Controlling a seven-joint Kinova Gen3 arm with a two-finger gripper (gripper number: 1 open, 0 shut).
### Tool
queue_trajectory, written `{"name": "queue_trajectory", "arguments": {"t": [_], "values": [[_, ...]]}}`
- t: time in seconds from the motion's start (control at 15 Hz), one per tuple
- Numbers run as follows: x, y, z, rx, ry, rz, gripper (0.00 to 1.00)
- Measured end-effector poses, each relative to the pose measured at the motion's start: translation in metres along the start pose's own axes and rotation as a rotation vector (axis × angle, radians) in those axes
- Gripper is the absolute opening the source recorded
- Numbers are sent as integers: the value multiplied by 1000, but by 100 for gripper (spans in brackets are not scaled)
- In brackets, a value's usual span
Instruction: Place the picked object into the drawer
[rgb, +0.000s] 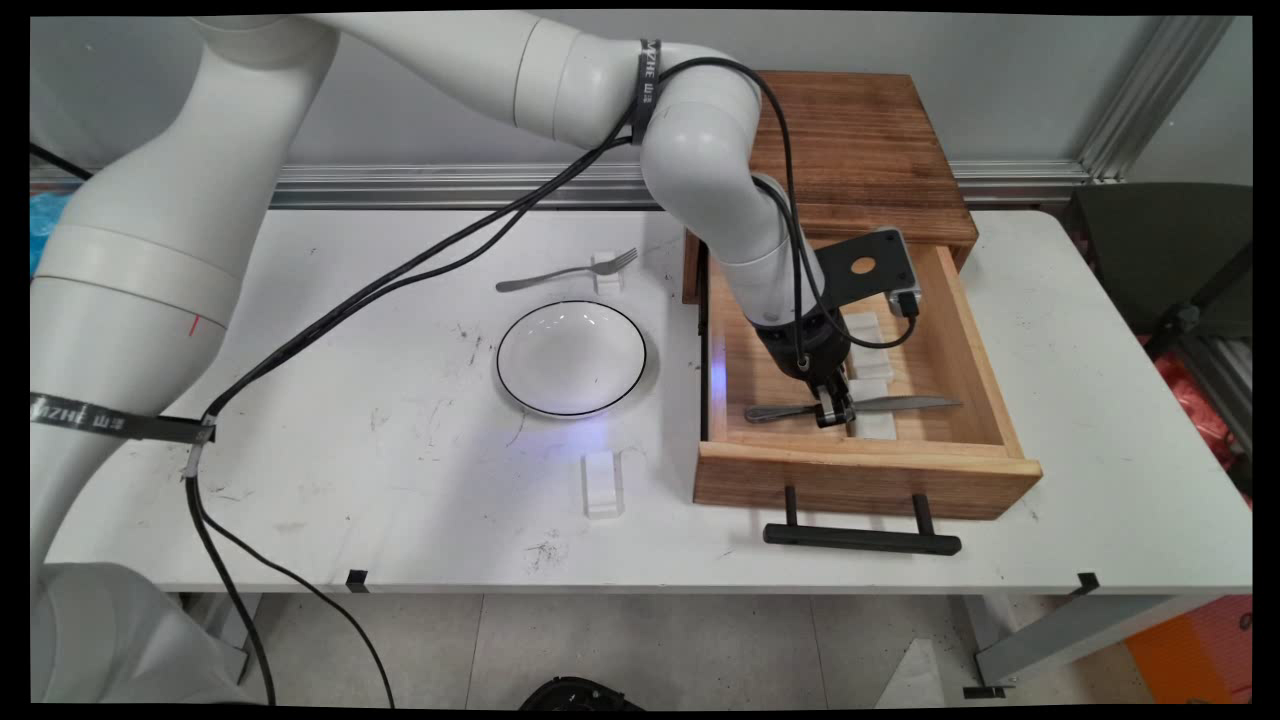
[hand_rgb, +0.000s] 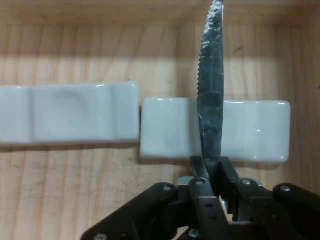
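My gripper (rgb: 834, 412) reaches down into the open wooden drawer (rgb: 860, 470) and is shut on a metal table knife (rgb: 900, 404) near its middle. The knife lies level, handle to the left, serrated blade pointing right. In the hand view the gripper (hand_rgb: 212, 172) pinches the blade (hand_rgb: 211, 100), which runs up across a white ceramic rest (hand_rgb: 250, 130). A second white rest (hand_rgb: 65, 115) lies beside it on the drawer floor.
A white plate with a dark rim (rgb: 571, 358) sits on the table left of the drawer. A fork (rgb: 565, 272) lies on a white rest behind it. Another white rest (rgb: 603, 485) stands in front. The drawer's black handle (rgb: 862, 537) sticks out toward the table's near edge.
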Motion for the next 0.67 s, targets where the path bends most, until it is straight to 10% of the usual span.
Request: {"name": "queue_trajectory", "arguments": {"t": [0.53, 0.6, 0.67], "values": [[-2, 0, 6, -6, 7, -18, 0], [-2, -1, 6, -6, 9, -19, 100], [-2, -1, 7, -7, 10, -20, 100]]}}
